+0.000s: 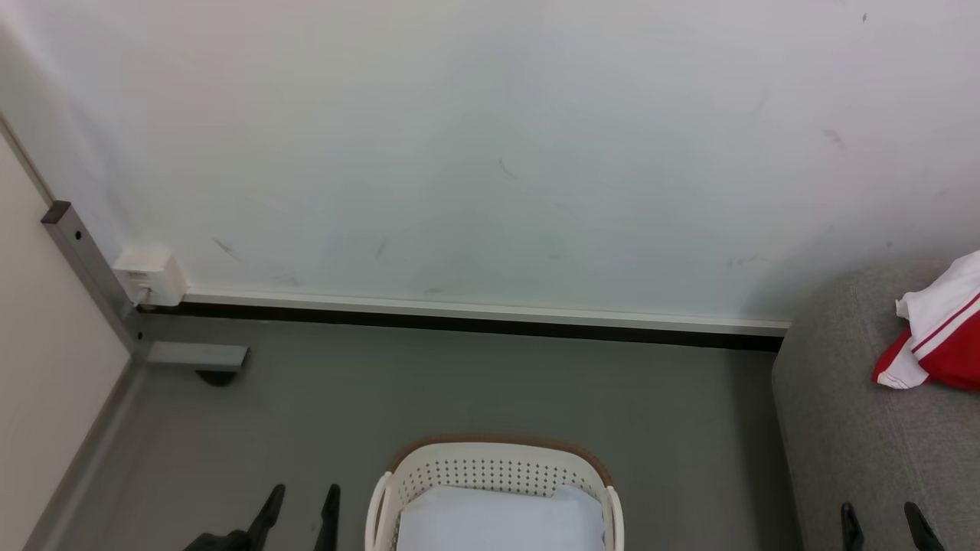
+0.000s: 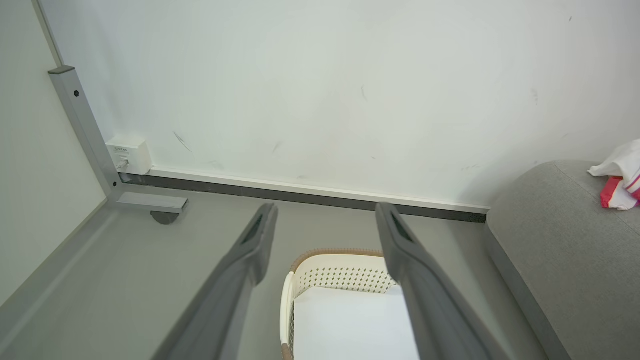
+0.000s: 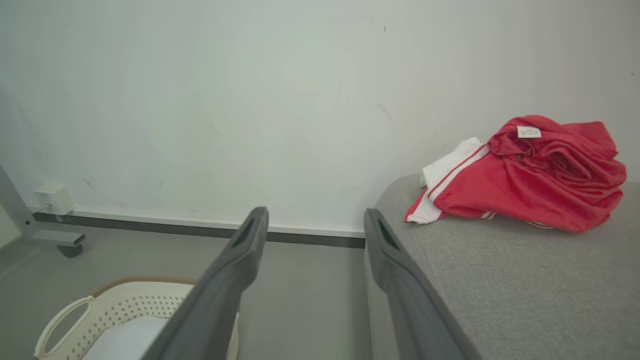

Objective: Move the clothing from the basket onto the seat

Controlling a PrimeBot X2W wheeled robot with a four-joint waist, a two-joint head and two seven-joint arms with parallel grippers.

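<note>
Head view: a pale wall (image 1: 490, 153) with a few scuff marks takes up the upper half, and a grey floor (image 1: 459, 398) runs below it, with a white and black skirting (image 1: 490, 312) between them. The seat (image 1: 842, 444), light grey fabric with a rounded edge, stands at the right against the wall. The basket (image 1: 498, 473) stands on the floor at bottom centre, left of the seat and apart from it, cut off by the lower edge; its brown rim and perforated cream side face the wall. A flat white cloth (image 1: 498, 520) lies inside it. On the seat, near the wall, lies a crumpled red garment (image 1: 942, 344) with white trim and stripes; the right wrist view shows a small white label on top of it. A grey metal frame (image 1: 92, 268) stands in the left corner, its foot on the floor with a dark caster under it. The left gripper (image 1: 305, 491) is at the lower left, above the floor just left of the basket, its two dark fingers spread apart with nothing between them; in the left wrist view they frame the basket's far rim. The right gripper (image 1: 879, 509) is at the lower right, seen against the seat's fabric, fingers likewise spread and holding nothing. A small white box (image 1: 149, 274) sits on the wall beside the frame, just above the skirting.
</note>
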